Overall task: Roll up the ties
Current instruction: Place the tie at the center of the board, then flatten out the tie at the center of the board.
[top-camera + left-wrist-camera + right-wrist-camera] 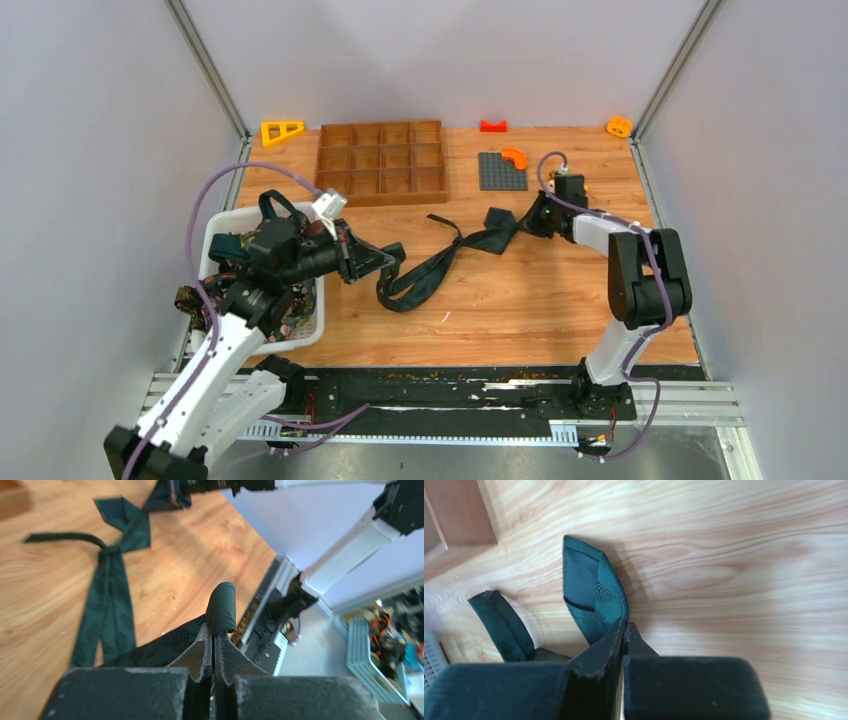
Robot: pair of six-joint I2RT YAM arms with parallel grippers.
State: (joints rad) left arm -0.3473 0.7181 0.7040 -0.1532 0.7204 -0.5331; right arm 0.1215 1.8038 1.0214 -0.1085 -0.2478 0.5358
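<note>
One dark green tie [440, 262] with a leaf pattern lies across the middle of the table. My left gripper [388, 262] is shut on a fold of it near its looped end; in the left wrist view the fold [221, 605] sticks up past the closed left gripper [214, 630], and the rest of the tie [107, 610] trails off to the left. My right gripper [530, 222] is shut on the tie's wide pointed end [594, 590], which fans out from the closed right gripper [624, 626]. Another stretch of the tie [499, 622] curls at the left.
A wooden compartment tray [382, 160] stands at the back. A white basket [222, 228] holding patterned fabric sits under my left arm. A grey baseplate [501, 171] with an orange piece [515, 156], a red piece [492, 126] and a yellow triangle [281, 131] lie along the back edge.
</note>
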